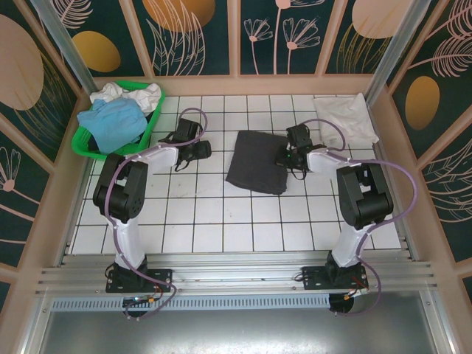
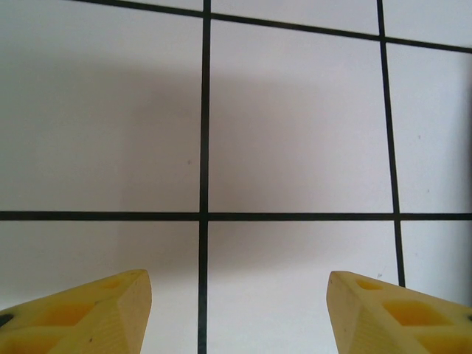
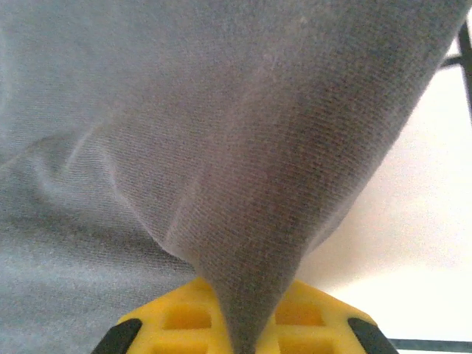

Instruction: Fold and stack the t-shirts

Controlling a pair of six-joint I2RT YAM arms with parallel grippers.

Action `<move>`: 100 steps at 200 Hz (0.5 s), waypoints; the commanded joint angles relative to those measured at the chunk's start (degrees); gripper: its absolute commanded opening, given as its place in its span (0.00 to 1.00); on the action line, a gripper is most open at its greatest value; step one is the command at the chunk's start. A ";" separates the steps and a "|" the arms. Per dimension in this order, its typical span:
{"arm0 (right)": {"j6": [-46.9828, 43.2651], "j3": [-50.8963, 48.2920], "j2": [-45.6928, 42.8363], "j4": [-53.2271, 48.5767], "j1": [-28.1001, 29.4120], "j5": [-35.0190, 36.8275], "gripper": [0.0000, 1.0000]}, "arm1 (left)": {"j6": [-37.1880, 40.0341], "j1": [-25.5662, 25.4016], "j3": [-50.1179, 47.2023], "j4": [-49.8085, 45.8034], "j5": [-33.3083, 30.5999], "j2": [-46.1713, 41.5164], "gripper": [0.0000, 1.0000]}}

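A dark charcoal t-shirt (image 1: 256,161) lies folded in a rough rectangle at the middle of the tiled table. My right gripper (image 1: 285,157) sits at its right edge, shut on a pinch of that dark cloth (image 3: 251,221), which rises out of the yellow fingers (image 3: 184,317) in a tent. A folded white t-shirt (image 1: 344,118) lies at the back right. A light blue t-shirt (image 1: 112,122) and a white one (image 1: 130,94) are heaped in the green basket. My left gripper (image 1: 200,150) hovers open over bare tile left of the dark shirt, its yellow fingertips (image 2: 96,313) wide apart with nothing between them.
The green plastic basket (image 1: 82,147) stands at the back left corner. Wooden walls enclose the table on three sides. White tiles with black lines (image 2: 203,215) run under my left gripper, and open tiled floor (image 1: 236,221) stretches toward the near edge.
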 commanded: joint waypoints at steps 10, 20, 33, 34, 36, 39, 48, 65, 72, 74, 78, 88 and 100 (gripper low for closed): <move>2.59 -1.85 0.71 1.27 -2.04 -5.44 0.39 | 0.28 -1.26 0.10 0.05 1.11 -1.52 0.64; 3.83 -2.44 0.33 1.62 -3.10 -5.99 0.44 | 0.77 -2.31 1.42 -0.56 0.88 -0.61 0.64; 4.77 -3.43 -0.46 2.22 -4.13 -6.28 0.50 | 0.99 -3.16 3.01 -0.89 1.53 0.76 0.65; 4.88 -3.51 -0.54 2.23 -4.20 -6.24 0.51 | 1.02 -3.18 3.10 -0.84 1.68 0.85 0.65; 5.03 -3.68 -0.65 2.31 -4.32 -6.20 0.51 | 0.99 -3.23 3.32 -0.77 1.86 1.09 0.65; 5.29 -3.94 -0.83 2.40 -4.47 -6.24 0.52 | 1.04 -3.32 3.62 -0.80 2.19 1.41 0.65; 5.60 -4.73 -1.30 2.95 -4.79 -6.39 0.53 | 0.96 -3.47 4.46 -0.80 2.84 2.33 0.64; 6.38 -5.87 -1.21 4.80 -4.94 -8.48 0.56 | 0.96 -3.72 6.20 -0.97 3.52 4.00 0.64; 6.82 -6.08 -0.90 5.54 -4.95 -9.48 0.56 | 0.87 -3.77 6.79 -1.04 3.78 4.50 0.64; 6.94 -6.13 -0.67 5.61 -4.95 -9.69 0.56 | 0.87 -3.73 6.90 -1.06 3.94 4.68 0.64; 7.27 -6.24 -0.41 6.05 -4.93 -10.14 0.56 | 0.85 -3.78 7.15 -1.06 4.05 4.88 0.64; 7.99 -6.57 0.20 7.44 -4.95 -11.57 0.56 | 0.69 -3.81 7.64 -1.07 4.17 5.28 0.64; 8.67 -7.01 0.98 9.33 -4.89 -13.04 0.56 | 0.69 -3.81 7.99 -1.11 4.34 5.54 0.64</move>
